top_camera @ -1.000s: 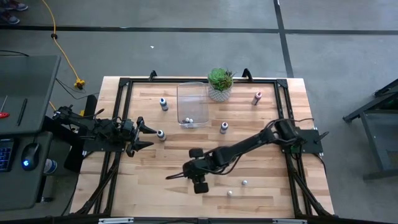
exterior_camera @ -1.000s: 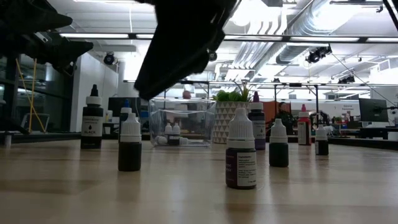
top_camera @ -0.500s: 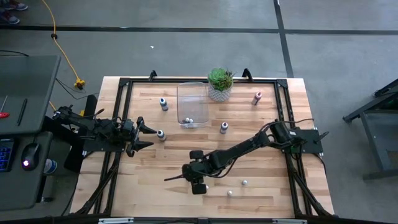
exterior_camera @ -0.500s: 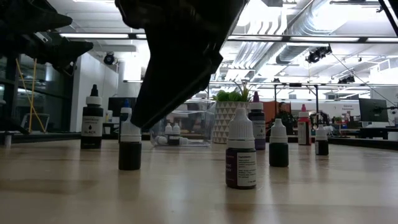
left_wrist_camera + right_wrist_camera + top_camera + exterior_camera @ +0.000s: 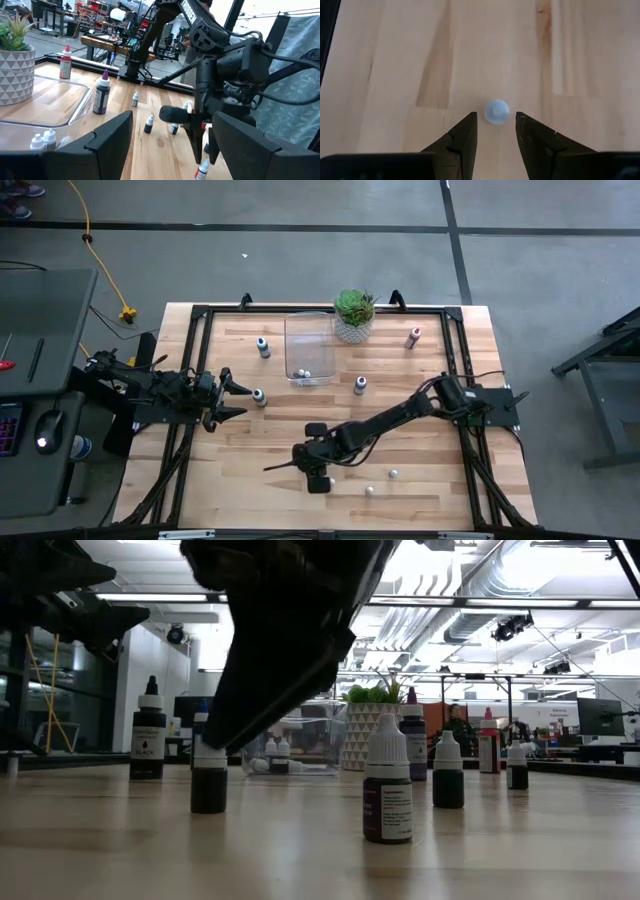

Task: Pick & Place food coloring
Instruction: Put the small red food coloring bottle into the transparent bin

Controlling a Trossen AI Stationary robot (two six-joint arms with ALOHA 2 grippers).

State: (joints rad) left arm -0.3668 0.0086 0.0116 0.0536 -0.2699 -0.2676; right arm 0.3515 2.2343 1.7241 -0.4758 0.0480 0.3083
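Observation:
The food coloring bottles stand upright and scattered over the wooden table. One with a white cap and dark body (image 5: 208, 780) stands near the table's near edge. My right gripper (image 5: 495, 116) hangs open over it, pointing down, one finger on each side of its cap (image 5: 497, 111), with a gap on each side. In the high view my right gripper (image 5: 305, 463) hides that bottle. My left gripper (image 5: 237, 398) waits open at the table's left side, beside another bottle (image 5: 259, 395). Two bottles (image 5: 303, 373) lie in the clear bin (image 5: 310, 330).
A potted succulent (image 5: 354, 313) stands at the far edge beside the bin. Other bottles stand at the far left (image 5: 263, 346), the middle (image 5: 359, 385), the far right (image 5: 413, 337) and the near right (image 5: 394, 474) (image 5: 370, 491). A black frame rims the table.
My right gripper has come down a little over the white-capped bottle; in the low view its dark bulk now reaches the bottle's cap. The bottles have stayed put.

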